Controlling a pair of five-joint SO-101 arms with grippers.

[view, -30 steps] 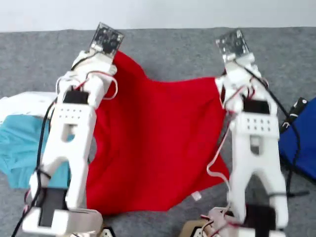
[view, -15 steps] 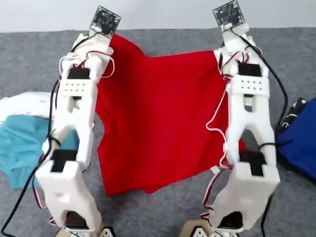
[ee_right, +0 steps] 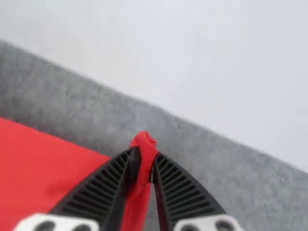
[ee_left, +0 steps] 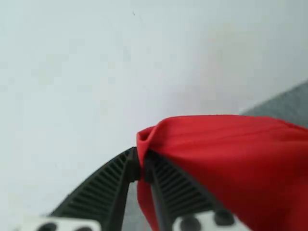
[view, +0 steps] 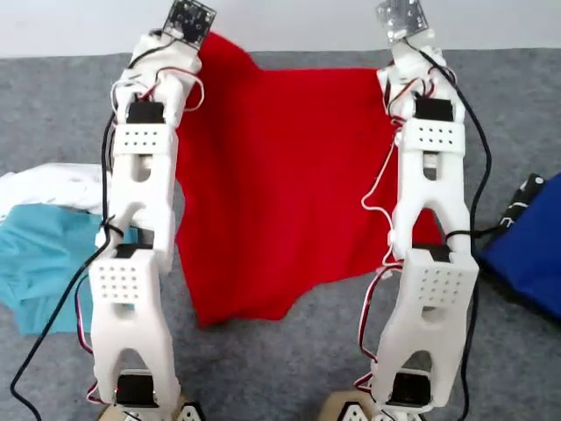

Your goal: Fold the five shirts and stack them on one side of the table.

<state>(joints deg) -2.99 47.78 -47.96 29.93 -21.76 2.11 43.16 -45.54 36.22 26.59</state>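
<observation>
A red shirt (view: 280,184) is stretched out between my two arms across the middle of the grey table. My left gripper (ee_left: 139,166) is shut on one far corner of the red shirt (ee_left: 226,154), held near the white wall at the table's back edge. My right gripper (ee_right: 143,161) pinches the other far corner of the red shirt (ee_right: 43,168) above the grey table. In the high view the left arm (view: 145,167) runs along the shirt's left side and the right arm (view: 429,175) along its right side, both reaching far back.
A teal shirt (view: 39,263) lies on a white shirt (view: 48,184) at the table's left edge. A blue shirt (view: 526,254) with a black object (view: 523,195) beside it lies at the right edge. The white wall (view: 280,22) bounds the back.
Both arms have stretched toward the back of the table, dragging the red shirt with them; its near hem has slid away from the front edge.
</observation>
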